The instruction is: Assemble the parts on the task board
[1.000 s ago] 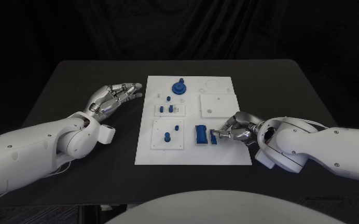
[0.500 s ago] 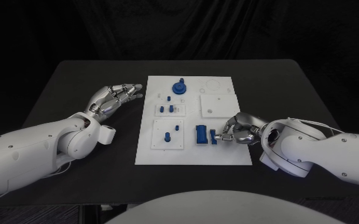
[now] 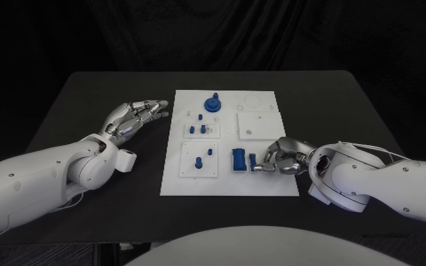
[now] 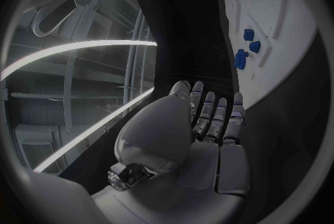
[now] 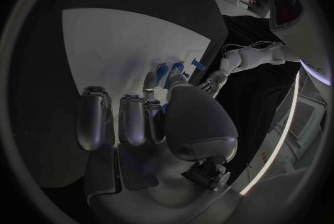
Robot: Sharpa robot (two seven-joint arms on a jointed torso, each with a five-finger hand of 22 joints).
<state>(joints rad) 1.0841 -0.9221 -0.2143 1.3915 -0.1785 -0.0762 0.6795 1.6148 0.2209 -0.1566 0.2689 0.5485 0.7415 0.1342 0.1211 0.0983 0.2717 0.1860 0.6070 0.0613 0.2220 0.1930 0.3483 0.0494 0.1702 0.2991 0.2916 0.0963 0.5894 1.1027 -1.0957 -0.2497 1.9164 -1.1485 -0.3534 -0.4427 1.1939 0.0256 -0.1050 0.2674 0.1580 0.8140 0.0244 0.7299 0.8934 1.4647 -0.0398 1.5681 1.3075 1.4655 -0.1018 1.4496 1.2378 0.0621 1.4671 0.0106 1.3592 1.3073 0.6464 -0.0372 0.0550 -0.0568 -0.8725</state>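
Head view: looking steeply down from above onto the black table [image 3: 98, 93], taking in the whole white rectangular task board [image 3: 227, 183] from some way off. Wrist views: set close behind each palm, facing along the fingers [image 4: 209, 115] toward the board. Shared by all three: the white board with its small blue parts [image 5: 167, 72].

Robotics test lab: a black desk [image 3: 98, 93] carrying a white task board [image 3: 266, 180], black curtain [image 3: 213, 20] behind, ceiling strip lights [image 4: 77, 51] overhead.
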